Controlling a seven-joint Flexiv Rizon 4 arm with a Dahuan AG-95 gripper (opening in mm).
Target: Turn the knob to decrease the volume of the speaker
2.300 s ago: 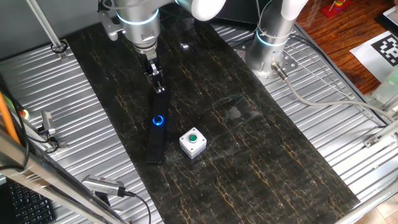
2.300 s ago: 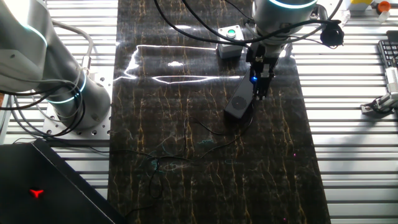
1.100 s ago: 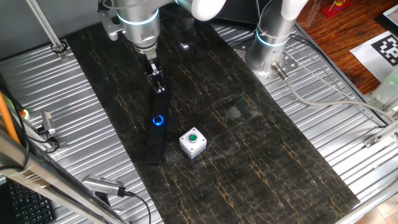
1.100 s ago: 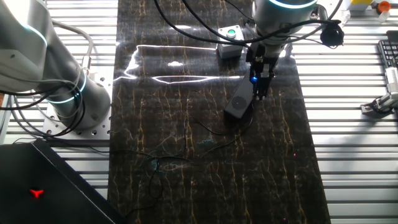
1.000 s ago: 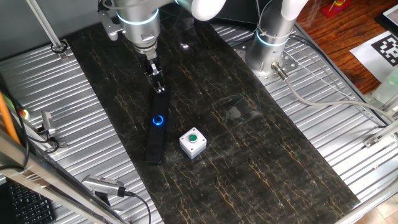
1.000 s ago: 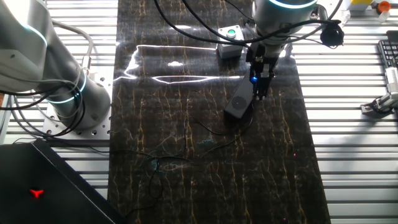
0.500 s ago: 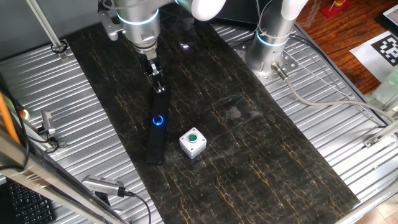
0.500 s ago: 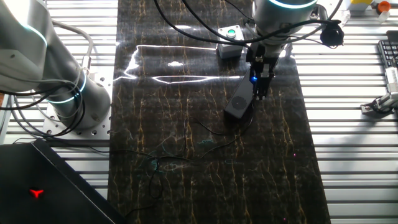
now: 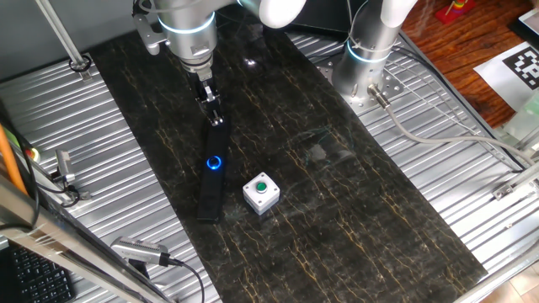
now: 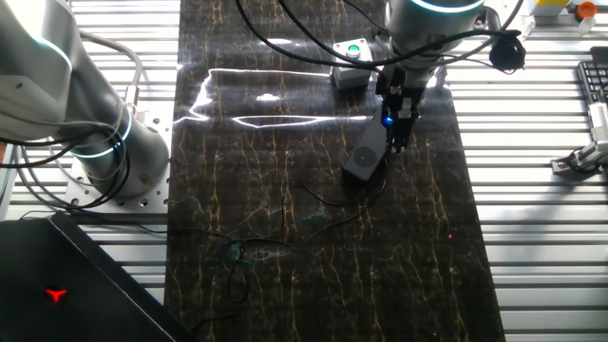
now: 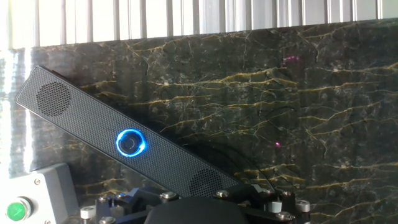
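Observation:
The speaker (image 9: 210, 189) is a slim black bar lying lengthwise on the dark marble mat; it also shows in the other fixed view (image 10: 365, 155) and runs diagonally in the hand view (image 11: 93, 121). The knob (image 9: 215, 163) glows with a blue ring partway along the bar, also seen in the other fixed view (image 10: 388, 120) and the hand view (image 11: 131, 143). My gripper (image 9: 217, 120) hangs above the far end of the bar, short of the knob, and touches nothing. Its fingers look narrow and together in both fixed views (image 10: 399, 142). The hand view shows only the gripper's base, not the fingertips.
A white box with a green button (image 9: 261, 192) stands just right of the speaker, also seen in the hand view (image 11: 25, 202). A second robot's base (image 9: 368, 59) stands at the mat's far right. Ribbed metal table (image 9: 101, 168) flanks the mat. A thin cable (image 10: 323, 199) lies on the mat.

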